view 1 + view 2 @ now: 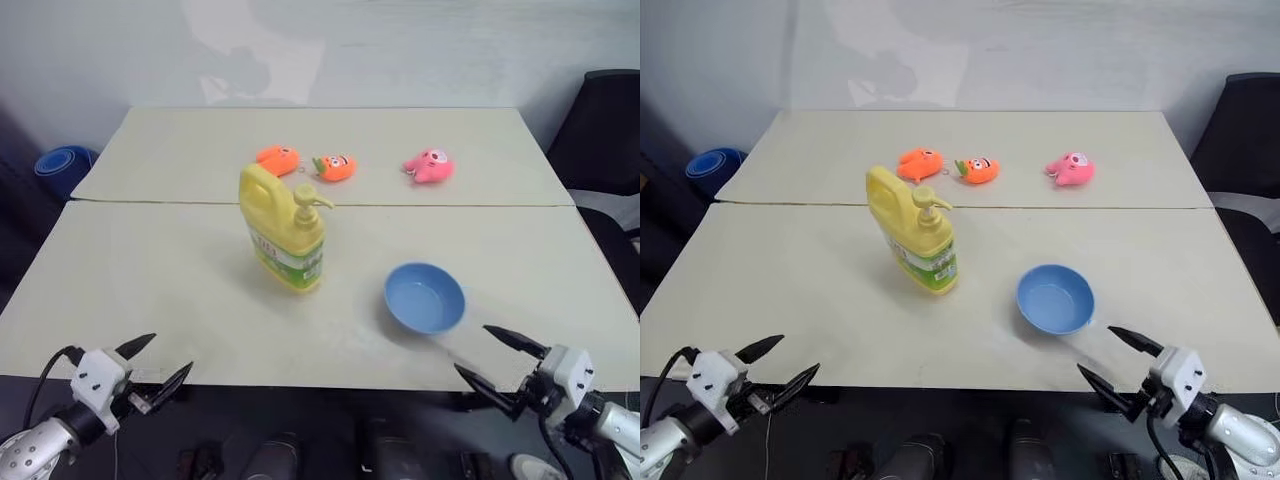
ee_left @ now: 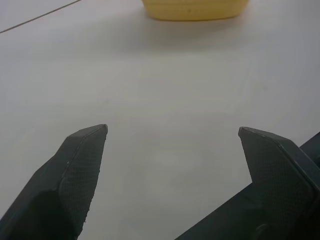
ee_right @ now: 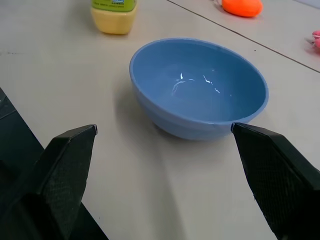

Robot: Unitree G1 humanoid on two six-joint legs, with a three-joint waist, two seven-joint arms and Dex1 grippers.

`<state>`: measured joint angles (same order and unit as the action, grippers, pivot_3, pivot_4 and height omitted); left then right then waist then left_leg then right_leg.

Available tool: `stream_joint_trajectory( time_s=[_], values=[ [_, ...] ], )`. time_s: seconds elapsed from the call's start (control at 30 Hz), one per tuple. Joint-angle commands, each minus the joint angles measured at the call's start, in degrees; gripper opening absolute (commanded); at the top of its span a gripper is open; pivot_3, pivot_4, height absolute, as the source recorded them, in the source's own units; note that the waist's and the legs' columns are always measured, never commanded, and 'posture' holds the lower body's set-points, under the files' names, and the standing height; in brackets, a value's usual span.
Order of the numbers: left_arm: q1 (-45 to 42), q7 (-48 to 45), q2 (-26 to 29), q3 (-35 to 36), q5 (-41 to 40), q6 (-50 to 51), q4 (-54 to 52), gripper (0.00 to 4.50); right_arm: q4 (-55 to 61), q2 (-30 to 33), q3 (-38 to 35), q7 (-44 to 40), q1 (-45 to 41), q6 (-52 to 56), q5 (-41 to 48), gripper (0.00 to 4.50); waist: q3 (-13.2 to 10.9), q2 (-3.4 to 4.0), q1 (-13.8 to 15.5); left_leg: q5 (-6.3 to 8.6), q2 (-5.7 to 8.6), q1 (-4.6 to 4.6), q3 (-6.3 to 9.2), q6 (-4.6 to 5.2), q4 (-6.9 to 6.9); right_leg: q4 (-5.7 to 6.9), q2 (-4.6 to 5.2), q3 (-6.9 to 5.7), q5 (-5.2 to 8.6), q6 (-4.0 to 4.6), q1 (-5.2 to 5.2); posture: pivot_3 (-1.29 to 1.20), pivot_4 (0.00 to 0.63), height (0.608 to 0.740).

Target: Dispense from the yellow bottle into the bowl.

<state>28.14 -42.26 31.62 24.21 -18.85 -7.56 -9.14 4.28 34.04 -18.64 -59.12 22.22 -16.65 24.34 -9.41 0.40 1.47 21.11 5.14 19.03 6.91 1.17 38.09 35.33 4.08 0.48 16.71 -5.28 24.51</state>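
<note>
Progress: we judge the task not yet begun; nothing is held and the pump on the yellow bottle looks untouched.
Left to do: we would still need to bring bottle and bowl together, press the pump, and get liquid into the bowl.
Yellow bottle: upright near the middle of the table, nozzle pointing to the robot's right, well apart from both grippers.
Bowl: on the table to the right of the bottle, apart from it, near the right gripper; its inside looks empty apart from glints.
Left gripper: jaws spread wide, empty, at the table's near edge.
Right gripper: jaws spread wide, empty, aimed at the bowl.
Label: green and white band on the bottle; we cannot read its writing.
</note>
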Motion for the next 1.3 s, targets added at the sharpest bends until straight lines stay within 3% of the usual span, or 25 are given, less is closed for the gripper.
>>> stream_joint_trajectory(
  time_s=[0.03,0.27,0.57,0.67,0.87,1.13,1.3],
  values=[
    [0.5,-2.7,0.5,0.1,-1.3,-1.4,0.1,4.46,2.0,0.9,0.0,-0.7,-1.0,-1.2,0.3,4.5,0.0,0.01,0.0,0.0,0.0,0.0,0.0,0.0,0.0,0.0,0.0,0.0,0.0,0.0,0.01,0.0,0.15,0.74],
    [-3.8,-13.6,4.1,-4.7,-14.3,10.9,-6.8,4.46,9.4,1.2,9.7,5.8,-9.6,12.0,-4.6,4.5,0.0,-0.04,0.0,-0.01,-0.03,0.01,0.06,-0.05,0.02,0.05,0.0,-0.04,0.0,0.01,0.02,0.0,0.15,0.74],
    [-9.8,-14.9,5.5,-10.5,-12.3,11.9,-13.8,4.46,3.4,-2.0,21.0,13.2,-20.1,19.3,-15.3,4.5,0.0,0.03,-0.3,-0.04,0.02,0.05,0.09,-0.1,0.04,0.03,0.0,-0.07,0.0,0.01,0.09,0.0,0.15,0.74],
    [-9.9,-14.3,5.4,-11.1,-11.9,12.1,-14.9,4.46,0.9,-2.4,22.0,14.5,-22.2,19.7,-16.9,4.5,0.0,0.03,-0.2,-0.05,0.02,0.06,0.08,-0.11,0.04,0.03,-0.01,-0.07,0.0,0.01,0.12,0.0,0.15,0.74],
    [-11.3,-11.4,4.5,-9.9,-13.2,13.1,-16.1,4.5,-1.0,-2.4,23.7,14.4,-24.9,19.0,-18.2,3.24,0.0,0.03,-0.1,-0.08,0.03,0.04,0.09,-0.14,0.06,0.08,-0.01,-0.07,0.0,0.01,0.1,0.0,0.15,0.74],
    [-15.1,-6.6,4.8,-3.0,-21.7,19.7,-17.6,4.5,0.3,-0.3,22.9,12.3,-27.2,16.9,-18.6,3.25,0.0,0.03,-0.1,-0.08,0.03,0.06,0.1,-0.14,0.06,0.1,-0.01,-0.08,0.0,0.01,0.13,0.0,0.15,0.74],
    [-15.7,-7.8,4.9,-2.8,-21.3,20.0,-16.4,4.5,-0.1,0.4,22.9,12.1,-27.9,18.0,-18.6,3.25,0.0,0.03,-0.2,-0.08,0.02,0.06,0.09,-0.15,0.06,0.1,-0.03,-0.08,0.0,0.01,0.15,0.0,0.15,0.74]
  ],
)
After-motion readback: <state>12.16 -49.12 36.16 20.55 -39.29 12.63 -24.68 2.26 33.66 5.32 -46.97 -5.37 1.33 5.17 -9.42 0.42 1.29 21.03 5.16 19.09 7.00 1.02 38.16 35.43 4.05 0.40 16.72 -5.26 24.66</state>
